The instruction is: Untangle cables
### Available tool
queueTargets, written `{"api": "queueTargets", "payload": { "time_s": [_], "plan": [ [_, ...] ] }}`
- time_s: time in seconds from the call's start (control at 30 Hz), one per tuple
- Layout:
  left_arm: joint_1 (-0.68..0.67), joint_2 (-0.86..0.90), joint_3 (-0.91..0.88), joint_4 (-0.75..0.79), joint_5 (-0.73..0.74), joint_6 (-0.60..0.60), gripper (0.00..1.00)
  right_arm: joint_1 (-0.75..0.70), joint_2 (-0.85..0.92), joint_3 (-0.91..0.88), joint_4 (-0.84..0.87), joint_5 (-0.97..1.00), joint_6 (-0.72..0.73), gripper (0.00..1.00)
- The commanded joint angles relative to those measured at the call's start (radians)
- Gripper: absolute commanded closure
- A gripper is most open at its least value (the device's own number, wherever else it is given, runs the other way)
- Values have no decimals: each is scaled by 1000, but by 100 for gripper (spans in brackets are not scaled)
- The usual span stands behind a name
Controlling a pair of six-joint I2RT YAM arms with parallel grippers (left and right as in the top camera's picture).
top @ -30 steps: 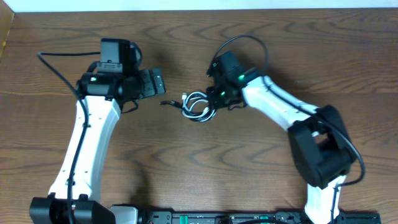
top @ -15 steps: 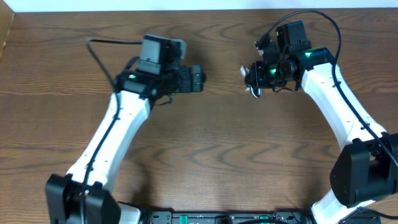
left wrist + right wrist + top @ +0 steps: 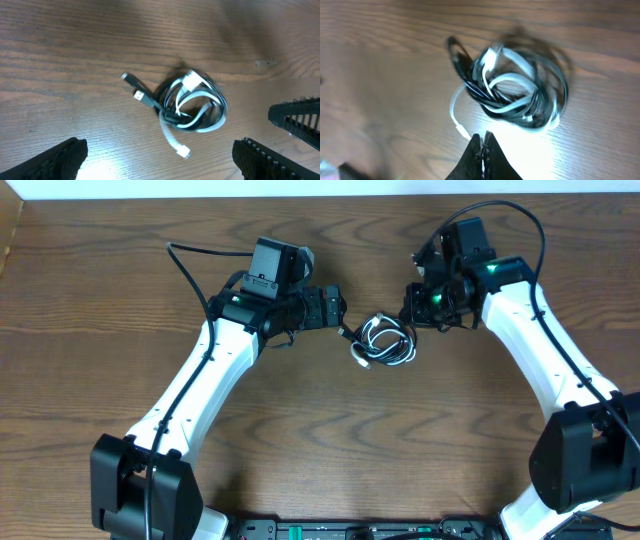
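Note:
The white cable (image 3: 392,330) and the black cable (image 3: 381,352) lie wound together in one small coil on the table between my grippers. In the left wrist view the coil's white cable (image 3: 202,127) ends in a white plug toward the camera. The black cable (image 3: 150,102) ends in two plugs at the left. My left gripper (image 3: 340,314) is open and empty just left of the coil, its fingers (image 3: 160,162) wide apart. My right gripper (image 3: 411,310) is shut just right of the coil. Its tips (image 3: 482,149) are near the white cable (image 3: 512,80) and black cable (image 3: 457,52), with nothing visibly between them.
The wooden table (image 3: 320,450) stretches around the coil. Thick black wires run along both arms. A black rail (image 3: 360,530) lies along the front edge between the arm bases.
Both arms have shifted. The left gripper moved right toward the middle. The cable bundle, up at the right gripper half a second ago, now lies on the table between the grippers.

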Motion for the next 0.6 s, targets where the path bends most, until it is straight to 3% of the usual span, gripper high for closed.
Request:
{"api": "queueTargets", "payload": {
  "time_s": [0.0,0.07,0.23,0.57],
  "plan": [
    [0,6,0,2,9,-7,2,4,23,-10,-7,106,58,99],
    [0,6,0,5,9,-6,2,0,24,-10,-11,141,58,98],
    [-30,41,0,27,9,4,6,-34,23,-10,5,168,58,85],
    [-179,224,0,244,61,3,7,-147,23,-10,4,104,-14,84]
  ]
}}
